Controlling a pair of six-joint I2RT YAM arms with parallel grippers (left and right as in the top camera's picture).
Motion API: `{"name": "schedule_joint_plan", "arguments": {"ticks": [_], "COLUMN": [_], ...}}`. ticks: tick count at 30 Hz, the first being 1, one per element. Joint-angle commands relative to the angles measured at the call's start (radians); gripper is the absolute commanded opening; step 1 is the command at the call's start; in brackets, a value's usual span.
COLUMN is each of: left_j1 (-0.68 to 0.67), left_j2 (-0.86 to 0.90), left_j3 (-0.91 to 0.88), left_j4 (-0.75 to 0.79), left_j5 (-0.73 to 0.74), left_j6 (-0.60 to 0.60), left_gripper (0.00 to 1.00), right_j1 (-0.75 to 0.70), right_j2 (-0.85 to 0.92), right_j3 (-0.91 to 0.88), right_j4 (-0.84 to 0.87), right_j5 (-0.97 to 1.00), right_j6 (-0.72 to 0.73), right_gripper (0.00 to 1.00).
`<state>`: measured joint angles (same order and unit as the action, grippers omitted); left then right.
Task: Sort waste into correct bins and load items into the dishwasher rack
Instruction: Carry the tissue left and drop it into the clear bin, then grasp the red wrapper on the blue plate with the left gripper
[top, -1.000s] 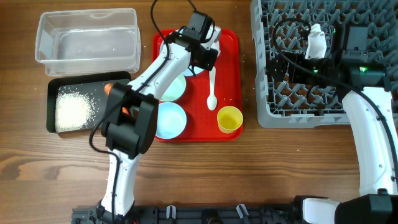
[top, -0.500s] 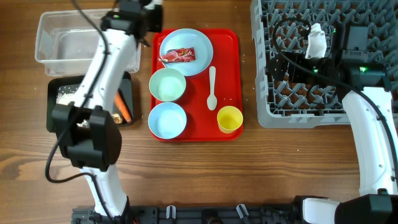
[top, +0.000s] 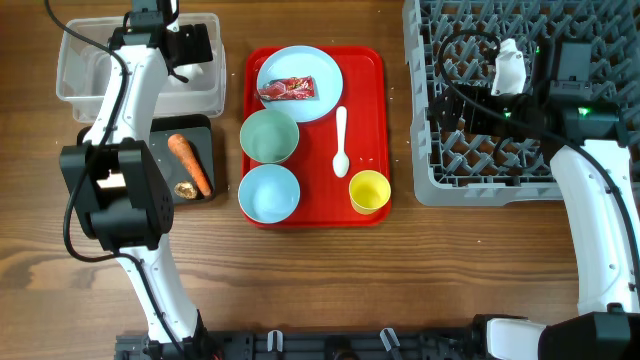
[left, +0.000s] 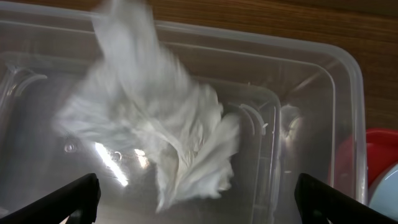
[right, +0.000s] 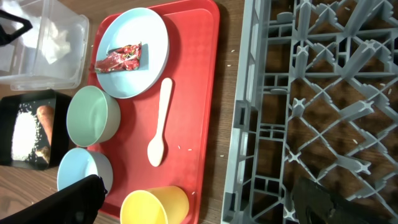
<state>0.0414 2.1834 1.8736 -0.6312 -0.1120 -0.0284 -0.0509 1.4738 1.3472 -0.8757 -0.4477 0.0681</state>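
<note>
My left gripper (left: 196, 208) hangs open over the clear tub (left: 323, 93), and a crumpled white napkin (left: 155, 118), blurred, is loose in the tub below its spread fingers. The black tray (top: 203, 140) holds an orange carrot (top: 188, 163), a brown scrap (top: 184, 189) and white rice (right: 23, 134). A red snack wrapper (top: 286, 90) lies on the light blue plate (top: 315, 65). A green bowl (top: 269, 136), blue bowl (top: 269, 193), white spoon (top: 341, 140) and yellow cup (top: 369, 191) share the red tray (top: 365, 120). My right gripper (right: 199, 205) is open, holding nothing, over the grey rack's (top: 480, 170) left edge.
The rack fills the right side with upright prongs. The red tray lies between it and the two bins on the left. My left arm (top: 120, 110) stretches over the left part of the black tray. Bare wood lies along the front of the table.
My left arm swung from the red tray to the clear tub, then its jaws opened and let the napkin go. The right arm stayed still.
</note>
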Motion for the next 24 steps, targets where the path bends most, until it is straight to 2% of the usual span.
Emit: {"name": "schedule_joint_plan", "arguments": {"ticks": [1, 4, 5, 8, 11, 13, 18, 24], "left_j1": [-0.005, -0.006, -0.010, -0.048, -0.138, -0.212, -0.344, -0.377], "left_j2": [-0.013, -0.040, -0.059, -0.110, -0.127, -0.108, 0.003, 0.124], "left_j3": [0.004, 0.004, 0.005, 0.005, 0.004, 0.004, 0.004, 0.004], "left_j4": [-0.005, -0.019, -0.027, -0.040, -0.048, -0.055, -0.030, -0.048], "left_j5": [-0.013, -0.001, 0.045, 0.217, 0.287, 0.286, 0.209, 0.175], "left_j6": [-0.010, -0.032, -0.030, 0.095, 0.188, 0.252, 0.313, 0.312], "left_gripper": [1.00, 1.00, 1.00, 1.00, 1.00, 1.00, 1.00, 1.00], "right_j1": [0.006, 0.006, 0.006, 0.006, 0.006, 0.006, 0.006, 0.006], "right_j2": [0.013, 0.013, 0.013, 0.013, 0.013, 0.013, 0.013, 0.013], "right_j3": [0.019, 0.019, 0.019, 0.019, 0.019, 0.019, 0.019, 0.019], "right_j4": [-0.002, -0.002, -0.001, 0.001, 0.000, 0.000, -0.005, -0.023], "right_j5": [0.011, 0.011, 0.011, 0.025, 0.031, 0.031, 0.031, 0.050], "right_j6": [0.010, 0.010, 0.010, 0.010, 0.010, 0.010, 0.010, 0.010], "right_gripper": [1.00, 1.00, 1.00, 1.00, 1.00, 1.00, 1.00, 1.00]}}
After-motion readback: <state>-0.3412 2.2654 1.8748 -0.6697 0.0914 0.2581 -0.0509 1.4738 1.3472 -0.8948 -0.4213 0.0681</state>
